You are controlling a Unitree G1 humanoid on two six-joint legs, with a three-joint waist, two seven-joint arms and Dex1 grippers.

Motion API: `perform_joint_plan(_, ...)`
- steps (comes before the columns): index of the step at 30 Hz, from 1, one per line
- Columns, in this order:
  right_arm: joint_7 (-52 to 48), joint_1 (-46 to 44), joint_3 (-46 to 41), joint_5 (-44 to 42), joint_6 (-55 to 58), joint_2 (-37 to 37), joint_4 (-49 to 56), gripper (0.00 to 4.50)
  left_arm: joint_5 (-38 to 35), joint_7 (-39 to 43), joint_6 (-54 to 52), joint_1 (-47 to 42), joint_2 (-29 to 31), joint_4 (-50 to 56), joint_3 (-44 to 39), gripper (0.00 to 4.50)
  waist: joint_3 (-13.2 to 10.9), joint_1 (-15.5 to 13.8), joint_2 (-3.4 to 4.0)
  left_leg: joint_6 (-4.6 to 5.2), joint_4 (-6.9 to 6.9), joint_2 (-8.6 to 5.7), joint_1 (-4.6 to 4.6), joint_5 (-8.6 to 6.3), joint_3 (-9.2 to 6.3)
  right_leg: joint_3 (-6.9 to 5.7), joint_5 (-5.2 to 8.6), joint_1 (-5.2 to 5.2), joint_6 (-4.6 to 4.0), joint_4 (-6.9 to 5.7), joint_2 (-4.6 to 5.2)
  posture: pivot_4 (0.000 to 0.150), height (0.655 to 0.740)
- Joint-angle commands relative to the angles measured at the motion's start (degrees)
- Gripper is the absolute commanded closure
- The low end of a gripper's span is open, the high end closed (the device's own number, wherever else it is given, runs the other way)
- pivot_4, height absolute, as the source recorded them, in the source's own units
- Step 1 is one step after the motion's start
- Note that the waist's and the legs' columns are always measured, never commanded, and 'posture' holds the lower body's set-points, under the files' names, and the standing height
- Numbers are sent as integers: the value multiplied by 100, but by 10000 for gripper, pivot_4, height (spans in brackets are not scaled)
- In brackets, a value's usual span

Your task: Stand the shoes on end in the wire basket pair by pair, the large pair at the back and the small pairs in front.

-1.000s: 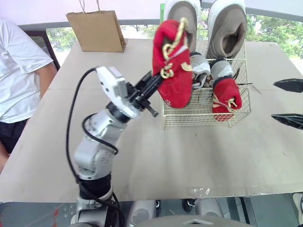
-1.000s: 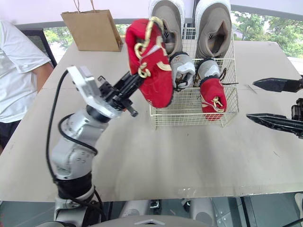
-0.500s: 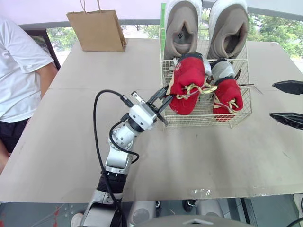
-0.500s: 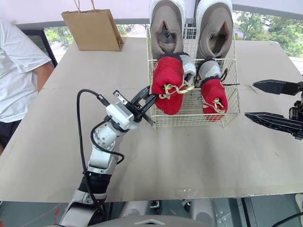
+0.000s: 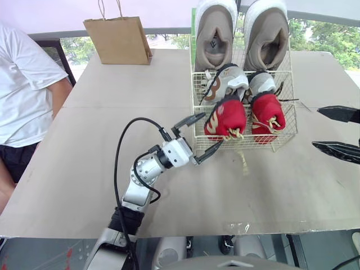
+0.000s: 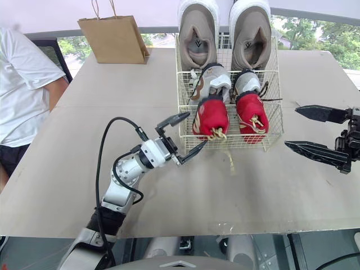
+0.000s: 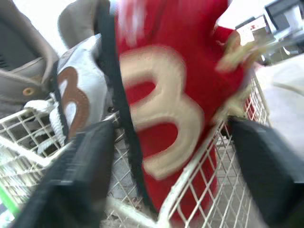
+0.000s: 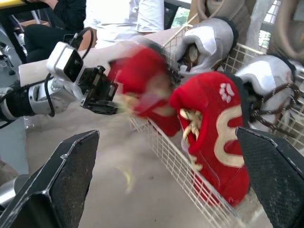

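The wire basket (image 5: 256, 145) stands on the table (image 5: 84, 169) and holds six shoes on end in three rows. At the basket's back, the two large taupe shoes (image 5: 214, 31) rise side by side well above its rim, openings facing forward. In front of them, in the basket's middle row, sits the pair of grey shoes (image 5: 225, 81), one on each side. Against the basket's front wall stand the left red shoe (image 5: 228, 117) and the right red shoe (image 5: 268, 115), close together with a narrow gap between them. A gold lace (image 5: 243, 160) hangs from the left red shoe over the front rim onto the table just before the basket. The left gripper (image 5: 207, 133) is at the basket's front left corner with its fingers spread wide and nothing between them; the lower finger reaches to the front rim beneath the left red shoe, though contact cannot be judged. The right gripper (image 6: 292, 127) is off the basket's right side, apart from it, fingers likewise spread and empty. A brown paper bag (image 5: 119, 38) stands beyond the basket's left side, and a person (image 5: 22, 90) in a white shirt sits farther left. A cream numeral "3" (image 7: 161, 128) marks the red shoe's side, a brown "3" (image 7: 76, 107) the grey shoe beside it, and a small dark V-shaped mark shows inside each large shoe.
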State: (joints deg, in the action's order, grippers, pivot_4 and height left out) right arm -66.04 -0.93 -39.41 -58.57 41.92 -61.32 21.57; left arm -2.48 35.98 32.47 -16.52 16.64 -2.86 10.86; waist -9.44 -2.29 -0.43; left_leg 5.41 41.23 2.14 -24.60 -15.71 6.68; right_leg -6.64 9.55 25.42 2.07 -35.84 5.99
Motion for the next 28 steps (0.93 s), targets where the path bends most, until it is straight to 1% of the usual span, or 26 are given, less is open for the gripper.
perform_joint_plan(1, -74, -54, -98, 51, -151, 37, 3, 0, -128, -152, -311, -77, -89, 149, -73, 818, 5, 11, 8, 0, 0, 0, 1, 0, 2, 3, -1, 0, 1, -1, 0, 1500, 7400)
perform_joint_plan(5, -113, -5, -114, 79, -167, 91, 30, 0, -313, -57, -530, -66, -25, 307, -100, 818, 5, 9, 9, 1, -1, 2, 0, 0, 0, 1, 0, 2, 1, -1, -3, 1500, 7400)
perform_joint_plan(7, -120, 44, -148, 76, -158, 134, 84, 0, -687, 86, -766, 73, 78, 584, -175, 818, 5, 10, 9, 1, -2, 2, -1, 0, 0, 1, 0, 3, 1, -1, -3, 1500, 7400)
perform_joint_plan(10, -53, 177, -204, 69, -146, 234, 243, 0, -1680, 584, -1398, 572, 505, 1376, -277, 818, 5, 59, 9, 1, -3, 5, -1, -1, 2, 4, 0, 6, 0, -1, -3, 1500, 7400)
perform_joint_plan(12, -9, 291, -211, 134, -182, 316, 318, 0, -2391, 720, -2093, 893, 784, 1925, -409, 818, 4, 78, 12, 1, -9, 7, -5, -1, 1, 3, 1, 12, 0, -1, -2, 1500, 7400)
perform_joint_plan(14, 19, 439, -198, 306, -276, 390, 369, 0, -3124, 896, -2878, 1193, 1198, 2448, -538, 818, 1, 84, 14, 0, -10, 7, -6, -1, 1, 3, 2, 13, 0, -1, -3, 1500, 7400)
perform_joint_plan(16, 13, 585, -212, 452, -348, 427, 371, 0, -3882, 1140, -3574, 1479, 1640, 2917, -697, 818, 1, 79, 16, -1, -10, 6, -8, -1, -3, 0, 2, 13, 1, 0, -1, 1500, 7400)
perform_joint_plan(18, -54, 953, -320, 738, -467, 504, 314, 0, -4411, 1388, -4327, 1964, 2366, 3243, -1075, 818, 1, 86, 14, -3, -9, 5, -8, -3, -1, 2, 3, 14, 2, 1, 0, 1500, 7400)
perform_joint_plan(20, -143, 1295, -436, 947, -610, 589, 290, 0, -4533, 1432, -4676, 2266, 2770, 3371, -1357, 818, -3, 87, 28, -24, -12, 5, -6, -15, -2, 2, 5, 14, 3, 3, 0, 1500, 7400)
perform_joint_plan(23, -159, 1765, -668, 1158, -799, 836, 288, 0, -4686, 1458, -5110, 2697, 3159, 3389, -1871, 818, -7, 70, 46, -28, -13, 1, -7, -17, 1, 4, 5, 15, 5, 5, 0, 1500, 7400)
perform_joint_plan(27, -213, 2344, -852, 1559, -1135, 1072, 245, 0, -4622, 1586, -5497, 3228, 3449, 3313, -2392, 818, -9, 80, 50, -32, -16, 3, -5, -18, 0, 4, 6, 22, 5, 6, 0, 1500, 7400)
perform_joint_plan(28, -227, 2466, -845, 1687, -1233, 1105, 219, 0, -4504, 1613, -5515, 3272, 3492, 3237, -2454, 818, -9, 80, 50, -32, -17, 3, -5, -19, 1, 5, 6, 24, 5, 6, 1, 1500, 7400)
